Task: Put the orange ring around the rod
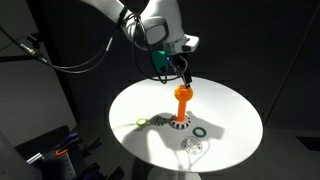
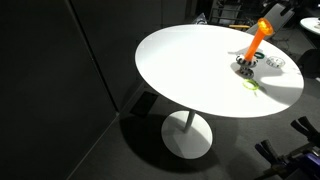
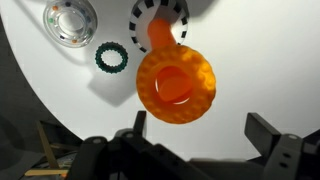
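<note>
The rod [image 1: 182, 108] stands upright on its black-and-white base [image 1: 178, 125] on the white round table [image 1: 230, 110]. The orange ring [image 1: 182, 92] sits around the rod's top. In the wrist view the orange ring [image 3: 176, 84] fills the middle, with the rod [image 3: 158, 33] and its base [image 3: 140, 15] showing beyond it. My gripper [image 3: 202, 125] is open; its fingers stand wide apart and clear of the ring. In an exterior view the gripper [image 1: 181, 66] hangs just above the rod. The rod [image 2: 257, 42] also shows in the exterior view from across the table.
A dark green ring [image 3: 112, 57] lies beside the base, also seen in an exterior view [image 1: 201, 131]. A clear round piece [image 3: 70, 20] lies further off. A pale yellow ring [image 1: 143, 122] lies on the table [image 2: 190, 70]. Dark surroundings.
</note>
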Controlling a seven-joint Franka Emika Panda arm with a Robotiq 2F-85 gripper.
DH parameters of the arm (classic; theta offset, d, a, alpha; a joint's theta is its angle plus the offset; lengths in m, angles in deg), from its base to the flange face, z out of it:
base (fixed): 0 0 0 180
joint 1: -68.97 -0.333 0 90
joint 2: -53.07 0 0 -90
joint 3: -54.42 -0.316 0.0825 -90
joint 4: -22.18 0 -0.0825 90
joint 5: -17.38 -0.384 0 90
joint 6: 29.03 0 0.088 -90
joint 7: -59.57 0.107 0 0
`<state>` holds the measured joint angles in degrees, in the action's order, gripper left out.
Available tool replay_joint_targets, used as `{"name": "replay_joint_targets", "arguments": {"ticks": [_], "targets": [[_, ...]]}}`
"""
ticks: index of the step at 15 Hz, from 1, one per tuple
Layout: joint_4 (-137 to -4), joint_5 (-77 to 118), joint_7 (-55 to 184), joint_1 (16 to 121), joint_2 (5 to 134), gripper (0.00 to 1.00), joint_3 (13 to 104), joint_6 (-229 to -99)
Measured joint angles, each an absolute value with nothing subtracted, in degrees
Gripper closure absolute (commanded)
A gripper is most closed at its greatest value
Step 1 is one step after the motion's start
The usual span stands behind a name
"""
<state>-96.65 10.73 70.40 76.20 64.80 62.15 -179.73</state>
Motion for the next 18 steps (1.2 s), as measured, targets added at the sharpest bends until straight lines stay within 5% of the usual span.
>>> {"name": "replay_joint_targets", "arguments": {"ticks": [18], "targets": [[-97.83, 7.37, 64.68, 76.47, 67.18, 0.0, 60.09, -187.91]]}}
